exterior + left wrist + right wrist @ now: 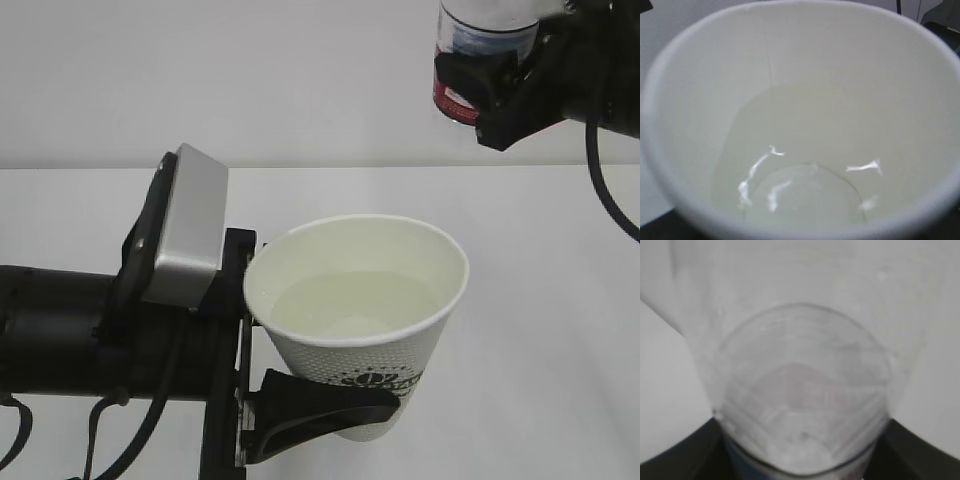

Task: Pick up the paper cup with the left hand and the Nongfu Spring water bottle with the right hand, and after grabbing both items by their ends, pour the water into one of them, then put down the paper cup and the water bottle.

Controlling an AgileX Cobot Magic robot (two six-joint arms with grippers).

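The paper cup (pixel 362 345) hangs above the white table, tilted a little, with my left gripper (pixel 320 380) shut on its lower part. One black finger (pixel 330 410) curves round the front of the cup. Water (pixel 355 305) fills the cup to about half. The left wrist view looks straight into the paper cup (pixel 695 100) and onto the water (pixel 805 195). At the top right my right gripper (pixel 500 85) is shut on the Nongfu Spring water bottle (pixel 478 40), above and right of the cup. The frame edge cuts off the bottle's top. The clear bottle (pixel 800 390) fills the right wrist view between dark fingers (pixel 675 457).
The white table (pixel 560 300) runs back to a pale wall. My left arm, with its grey plate (pixel 190 225) and cables, takes up the lower left of the exterior view. A black cable (pixel 610 190) hangs from the right arm.
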